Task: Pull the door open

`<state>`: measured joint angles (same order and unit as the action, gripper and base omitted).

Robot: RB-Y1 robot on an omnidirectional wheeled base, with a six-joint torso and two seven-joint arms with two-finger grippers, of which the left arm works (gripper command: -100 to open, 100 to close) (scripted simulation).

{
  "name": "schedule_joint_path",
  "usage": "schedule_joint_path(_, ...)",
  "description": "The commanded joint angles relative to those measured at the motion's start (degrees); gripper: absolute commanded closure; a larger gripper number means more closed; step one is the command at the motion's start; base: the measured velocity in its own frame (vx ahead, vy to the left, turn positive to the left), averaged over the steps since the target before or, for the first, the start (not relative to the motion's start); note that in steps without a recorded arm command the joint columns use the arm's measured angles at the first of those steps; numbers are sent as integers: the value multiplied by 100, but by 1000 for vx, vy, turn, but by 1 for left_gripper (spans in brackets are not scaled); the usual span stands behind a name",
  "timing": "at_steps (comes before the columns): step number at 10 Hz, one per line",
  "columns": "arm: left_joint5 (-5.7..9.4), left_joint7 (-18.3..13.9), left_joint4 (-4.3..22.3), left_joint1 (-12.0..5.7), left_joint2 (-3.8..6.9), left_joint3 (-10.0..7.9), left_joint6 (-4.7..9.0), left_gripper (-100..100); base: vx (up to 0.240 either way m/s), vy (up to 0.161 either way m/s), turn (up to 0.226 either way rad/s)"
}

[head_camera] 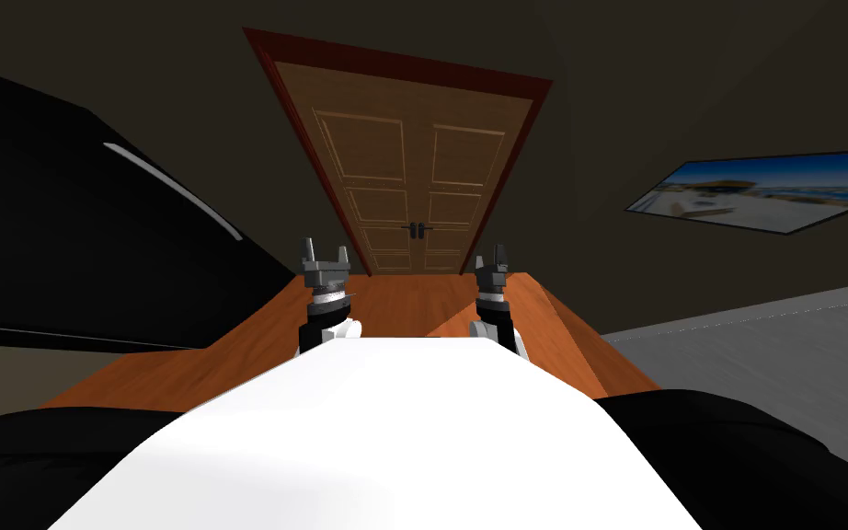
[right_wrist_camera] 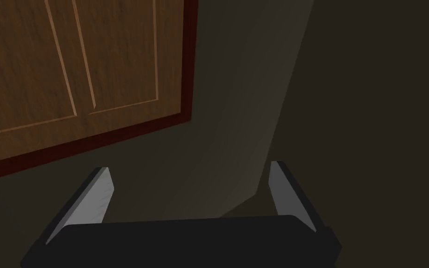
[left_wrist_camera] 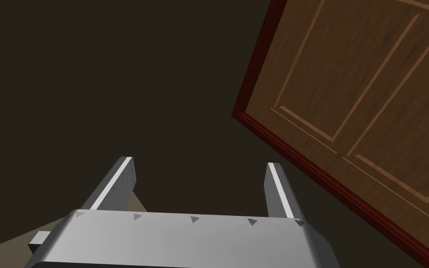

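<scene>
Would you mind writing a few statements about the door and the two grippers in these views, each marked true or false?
1. The door has two panelled wooden leaves. True.
2. The left gripper is shut on a handle. False: its fingers stand open with nothing between them, and it is short of the door.
3. Two dark handles sit side by side where the leaves meet. True.
4. The door frame is white. False: it is dark red.
5. The right gripper is touching the door. False: it is open and apart from the door.
6. A picture hangs on the wall to the robot's right. True.
</scene>
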<state>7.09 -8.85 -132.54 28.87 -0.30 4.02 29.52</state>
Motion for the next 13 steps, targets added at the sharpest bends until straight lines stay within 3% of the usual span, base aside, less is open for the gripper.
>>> schedule_joint_path(1, -1, 3, 161, -72, 76, -34, -30, -100, 70, -8, -24)
schedule_joint_path(6, -6, 12, 758, -342, 299, -162, -143, -100, 167, -38, -32)
schedule_joint_path(10, -10, 18, 1141, -515, 416, -244, -216, -100, 118, -25, -25)
schedule_joint_path(13, -13, 25, 1578, -712, 536, -338, -298, -100, 148, -34, -33)
